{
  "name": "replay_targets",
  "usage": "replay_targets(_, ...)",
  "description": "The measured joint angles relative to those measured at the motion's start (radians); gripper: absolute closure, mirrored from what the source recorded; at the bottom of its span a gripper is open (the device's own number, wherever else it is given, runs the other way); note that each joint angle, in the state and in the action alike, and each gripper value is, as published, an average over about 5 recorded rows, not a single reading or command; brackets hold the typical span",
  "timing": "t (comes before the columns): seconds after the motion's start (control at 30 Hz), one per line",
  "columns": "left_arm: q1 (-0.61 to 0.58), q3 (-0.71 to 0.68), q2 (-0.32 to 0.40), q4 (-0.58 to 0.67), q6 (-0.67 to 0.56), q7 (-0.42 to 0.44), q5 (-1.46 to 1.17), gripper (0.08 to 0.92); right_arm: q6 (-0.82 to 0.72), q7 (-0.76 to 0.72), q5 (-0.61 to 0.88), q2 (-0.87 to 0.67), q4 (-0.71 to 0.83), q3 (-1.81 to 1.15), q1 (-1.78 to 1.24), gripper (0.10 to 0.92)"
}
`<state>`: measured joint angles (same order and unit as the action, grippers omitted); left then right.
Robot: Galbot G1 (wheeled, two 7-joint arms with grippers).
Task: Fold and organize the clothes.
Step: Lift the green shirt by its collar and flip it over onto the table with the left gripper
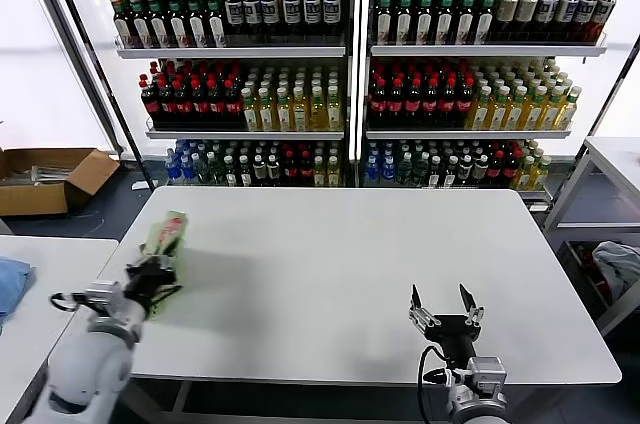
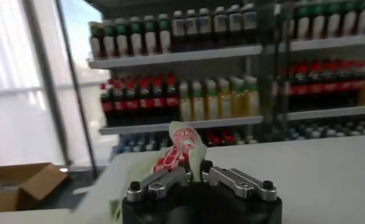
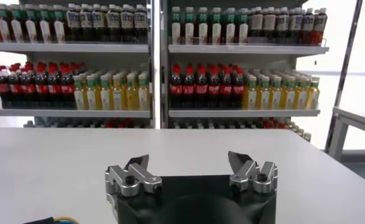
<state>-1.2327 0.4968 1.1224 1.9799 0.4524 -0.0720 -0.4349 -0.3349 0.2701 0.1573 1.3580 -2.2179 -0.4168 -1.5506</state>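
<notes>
Left gripper pinching the green shirt with the red-and-white picture, at the left edge of the white table. Shirt bunched up, standing tall between the fingers. Right gripper spread wide, holding nothing, near the front edge.

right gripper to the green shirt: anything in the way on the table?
Nothing visible. The right gripper hovers open at the near right; bare white table runs across to the green shirt, which the left gripper holds shut at the left edge.
</notes>
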Motion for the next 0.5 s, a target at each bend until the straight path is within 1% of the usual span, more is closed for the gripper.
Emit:
replay_targets(0.27, 0.017, -0.213, 0.135, -0.026, 0.033, -0.032, 0.081, 0.873, 0.004, 0.001, -0.012, 0.022, -0.006, -0.017, -0.027, 0.203)
replay_targets(0.37, 0.031, -0.258, 0.167, -0.041, 0.040, -0.041, 0.098, 0.873, 0.004, 0.001, -0.017, 0.029, -0.006, -0.016, -0.030, 0.203)
replay_targets(0.5, 0.050, -0.295, 0.194, -0.049, 0.045, -0.051, 0.105, 0.873, 0.004, 0.001, -0.024, 0.036, 0.000, -0.012, -0.030, 0.203)
